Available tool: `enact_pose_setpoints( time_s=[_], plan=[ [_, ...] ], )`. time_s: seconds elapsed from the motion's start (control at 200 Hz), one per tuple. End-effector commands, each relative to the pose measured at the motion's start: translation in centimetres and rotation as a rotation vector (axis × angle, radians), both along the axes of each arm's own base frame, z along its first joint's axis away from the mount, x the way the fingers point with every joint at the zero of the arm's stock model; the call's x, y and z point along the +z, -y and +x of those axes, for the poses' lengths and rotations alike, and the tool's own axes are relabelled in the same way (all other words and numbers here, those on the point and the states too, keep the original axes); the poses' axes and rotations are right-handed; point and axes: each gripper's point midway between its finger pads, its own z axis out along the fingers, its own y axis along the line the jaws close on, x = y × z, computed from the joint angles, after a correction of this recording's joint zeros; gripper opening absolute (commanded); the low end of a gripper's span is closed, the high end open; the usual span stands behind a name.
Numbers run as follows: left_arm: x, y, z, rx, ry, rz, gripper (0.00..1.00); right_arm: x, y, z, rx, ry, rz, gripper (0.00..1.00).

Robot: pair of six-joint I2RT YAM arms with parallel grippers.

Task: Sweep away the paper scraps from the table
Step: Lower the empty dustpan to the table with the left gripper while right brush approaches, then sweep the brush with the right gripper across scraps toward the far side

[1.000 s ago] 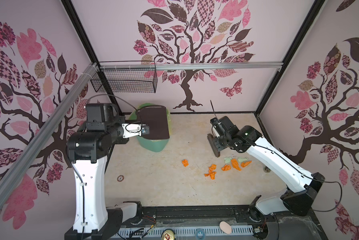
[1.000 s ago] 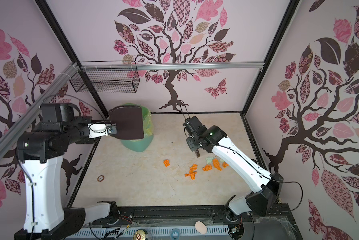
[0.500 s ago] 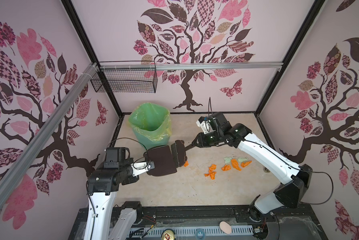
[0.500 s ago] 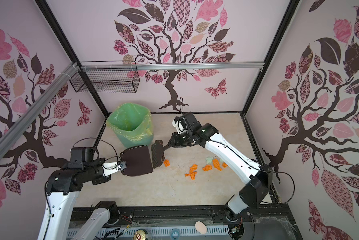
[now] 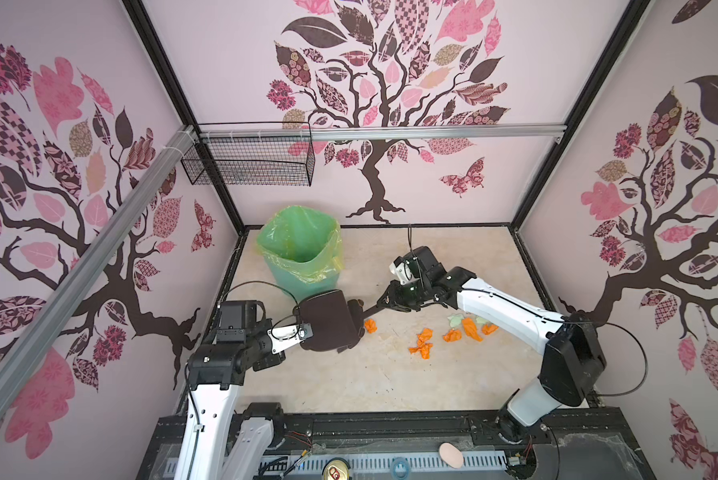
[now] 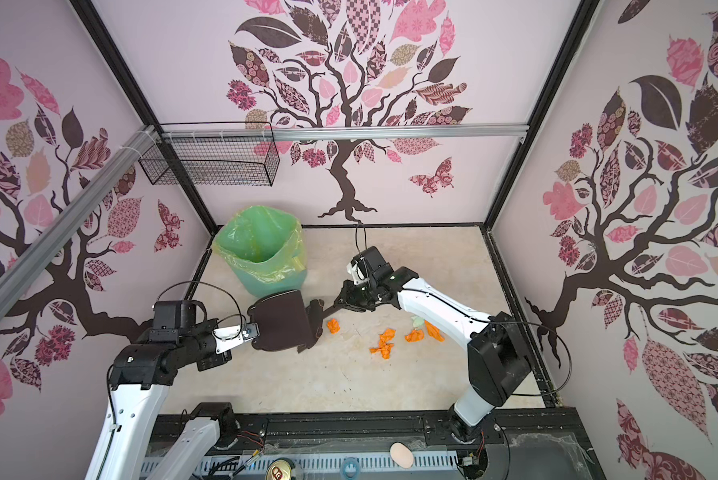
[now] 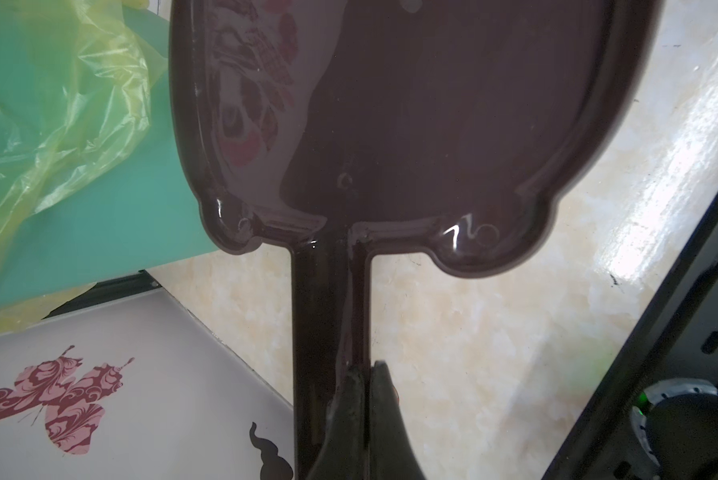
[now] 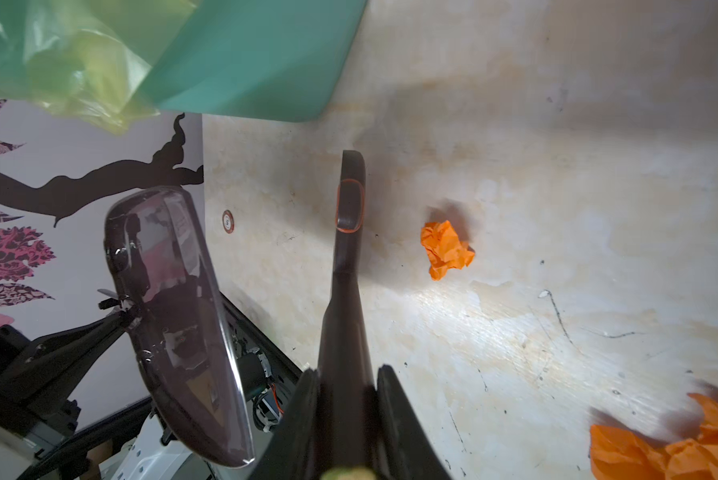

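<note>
Several orange paper scraps (image 5: 421,343) and a few mint ones (image 5: 455,320) lie right of centre on the table (image 5: 390,382). One orange scrap (image 5: 370,325) (image 8: 446,249) lies apart, nearest the dustpan. My left gripper (image 5: 303,332) (image 7: 367,374) is shut on the handle of the dark brown dustpan (image 5: 328,320) (image 6: 280,326) (image 7: 432,104), held low and tilted. My right gripper (image 5: 390,301) (image 8: 346,374) is shut on the handle of the dark brush (image 5: 355,311) (image 8: 350,199). The brush head stands between the dustpan and the lone scrap (image 6: 333,325).
A green bin with a yellow-green liner (image 5: 303,257) (image 7: 99,232) stands at the back left, just behind the dustpan. A wire basket (image 5: 249,162) hangs on the back wall. A small round disc (image 8: 228,220) lies near the left edge. The black front rail (image 5: 390,428) borders the table.
The left arm came down from above the bin and brought the dustpan low beside the lone orange scrap. The right arm swung the brush left to meet it. Scraps have not moved.
</note>
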Motion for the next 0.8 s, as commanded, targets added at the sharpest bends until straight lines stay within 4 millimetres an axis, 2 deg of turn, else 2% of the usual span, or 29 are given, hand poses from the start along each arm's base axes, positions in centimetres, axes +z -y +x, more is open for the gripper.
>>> enact_pose_setpoints(
  time_s=[0.0,0.1,0.315,0.48,0.685,0.795],
  plan=[
    [-0.4,0.6,0.8,-0.013,0.026,-0.034,0.00,0.9,0.8,-0.5,-0.001,0.002,0.033,0.00],
    [-0.6,0.7,0.9,-0.015,0.020,-0.045,0.00,0.4,2.8,-1.9,0.000,-0.013,-0.019,0.00],
    [-1.3,0.9,1.3,-0.020,-0.001,-0.051,0.00,0.5,7.8,-4.9,-0.014,-0.039,-0.103,0.00],
    [-1.9,1.5,1.6,-0.040,-0.031,-0.062,0.00,0.4,11.0,-7.0,-0.032,-0.055,-0.179,0.00],
    [-2.2,2.1,2.1,-0.055,-0.057,-0.074,0.00,0.4,15.9,-7.8,-0.089,-0.057,-0.294,0.00],
    [-2.5,2.3,2.4,-0.063,-0.068,-0.077,0.00,0.9,17.5,-7.8,-0.101,-0.034,-0.347,0.00]
  ],
)
